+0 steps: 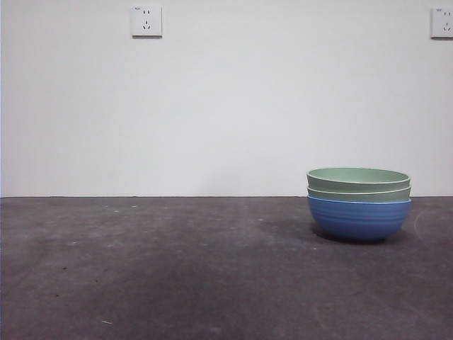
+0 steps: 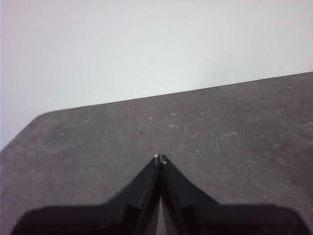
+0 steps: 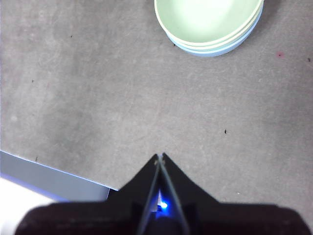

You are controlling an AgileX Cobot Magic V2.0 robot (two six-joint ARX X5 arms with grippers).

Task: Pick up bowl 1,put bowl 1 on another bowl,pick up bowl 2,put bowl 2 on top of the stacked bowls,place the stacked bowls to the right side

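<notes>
A: Where are the stacked bowls (image 1: 359,203)?
B: At about four o'clock on the counter (image 1: 156,269) in the front view: two pale green bowls nested in the blue bowl (image 1: 358,219).
A: And the jaws?
B: Left gripper (image 2: 160,158) closed on nothing; right gripper (image 3: 160,156) closed too, well apart from the stack, holding nothing

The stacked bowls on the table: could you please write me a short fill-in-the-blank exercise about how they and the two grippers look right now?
1. The bottom bowl of the stacked bowls is coloured ____.
2. The number of pale green bowls nested in the blue bowl is ____.
3. The left gripper has its jaws ____.
4. The right gripper, away from the bowls, holds ____.

Missing words: blue; two; shut; nothing
</notes>
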